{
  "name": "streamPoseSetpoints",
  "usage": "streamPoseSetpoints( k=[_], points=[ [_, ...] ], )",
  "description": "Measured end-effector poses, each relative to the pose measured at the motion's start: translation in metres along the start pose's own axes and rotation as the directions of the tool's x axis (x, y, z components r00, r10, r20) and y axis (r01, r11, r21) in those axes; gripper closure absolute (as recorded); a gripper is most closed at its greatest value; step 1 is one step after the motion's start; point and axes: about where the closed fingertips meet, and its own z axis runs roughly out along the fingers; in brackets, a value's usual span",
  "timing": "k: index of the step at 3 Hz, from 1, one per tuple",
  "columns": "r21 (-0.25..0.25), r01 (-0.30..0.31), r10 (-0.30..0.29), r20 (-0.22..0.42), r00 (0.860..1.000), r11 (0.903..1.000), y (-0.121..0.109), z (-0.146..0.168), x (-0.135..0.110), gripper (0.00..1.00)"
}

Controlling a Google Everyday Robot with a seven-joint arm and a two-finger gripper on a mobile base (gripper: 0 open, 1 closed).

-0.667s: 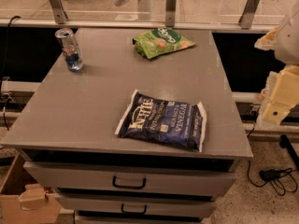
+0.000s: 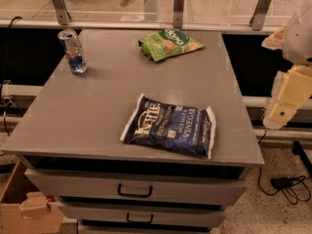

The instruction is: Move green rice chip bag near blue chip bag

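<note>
**Plainly apart: green bag at the back, blue bag at the front**

The green rice chip bag lies flat near the far edge of the tabletop, right of centre, logo side up. Nothing holds it, so I judge the task is not yet begun. The blue chip bag lies flat near the front edge, well apart from the green one, with bare grey surface between them. That gap looks like the natural path for a carry toward the front.

A silver and blue drink can stands upright at the far left corner, well off that line and unlikely to interfere. The end effector hangs off the tabletop's right side, beyond its edge and touching nothing. The gripper is open. Below are drawers, a cardboard box at lower left and cables on the floor at right.
</note>
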Motion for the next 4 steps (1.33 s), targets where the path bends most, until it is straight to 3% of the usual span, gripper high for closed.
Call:
streamPoseSetpoints(
  k=[1,2,3,4],
  points=[
    [0.041,0.089,-0.092,0.078,0.993,0.9952,-0.053,0.025,-0.038,0.00],
    [0.083,0.152,-0.164,0.163,0.973,0.9849,-0.097,0.049,-0.089,0.00],
    [0.126,0.180,-0.205,0.232,0.951,0.9756,-0.127,0.067,-0.148,0.00],
    [0.126,0.180,-0.205,0.232,0.951,0.9755,-0.127,0.067,-0.148,0.00]
  ],
)
